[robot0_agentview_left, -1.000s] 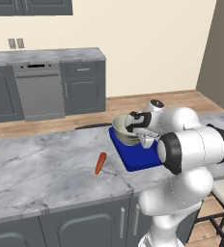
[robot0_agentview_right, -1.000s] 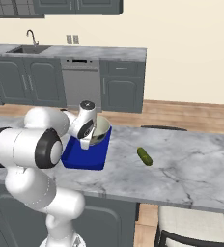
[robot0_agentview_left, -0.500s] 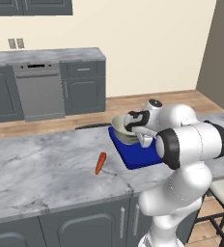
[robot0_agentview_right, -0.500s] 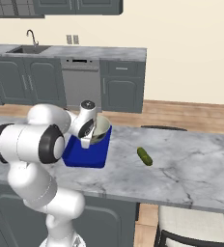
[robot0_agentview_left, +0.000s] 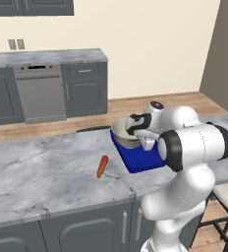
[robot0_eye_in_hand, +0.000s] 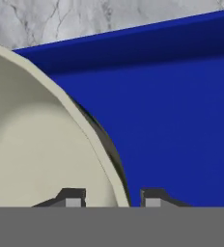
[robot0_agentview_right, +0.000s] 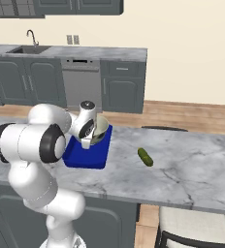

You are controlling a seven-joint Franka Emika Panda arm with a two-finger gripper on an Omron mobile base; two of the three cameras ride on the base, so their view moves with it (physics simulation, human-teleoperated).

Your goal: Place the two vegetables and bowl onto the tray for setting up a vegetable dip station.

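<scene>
Left base view: the bowl (robot0_agentview_left: 123,134) is seen on the far end of the blue tray (robot0_agentview_left: 138,158) on the marble worktop (robot0_agentview_left: 42,172), with the hand (robot0_agentview_left: 146,142) at its rim and the carrot (robot0_agentview_left: 101,166) lying apart to the left. Right base view: the cucumber (robot0_agentview_right: 145,157) is seen on the worktop, well right of the tray. Hand view: the fingertips (robot0_eye_in_hand: 74,198) are set narrowly apart either side of the bowl's rim, one inside and one outside; whether they press it cannot be told.
</scene>
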